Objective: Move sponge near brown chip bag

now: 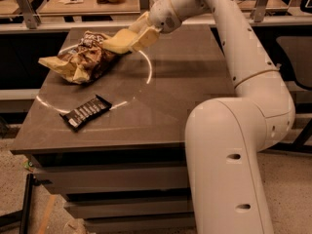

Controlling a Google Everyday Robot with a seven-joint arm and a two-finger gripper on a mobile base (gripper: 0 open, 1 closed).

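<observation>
The gripper (142, 33), pinching the sponge (118, 41), hangs just beside the brown chip bag's (80, 60) right end, the bag's length stretching off to the left of the sponge.

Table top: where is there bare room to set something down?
The widest bare stretch of the table is its right half, between the chip bag and the right edge. A narrower strip lies between bag and candy bar. The back left is crowded: the gripper holds the sponge at the bag's right end.
</observation>
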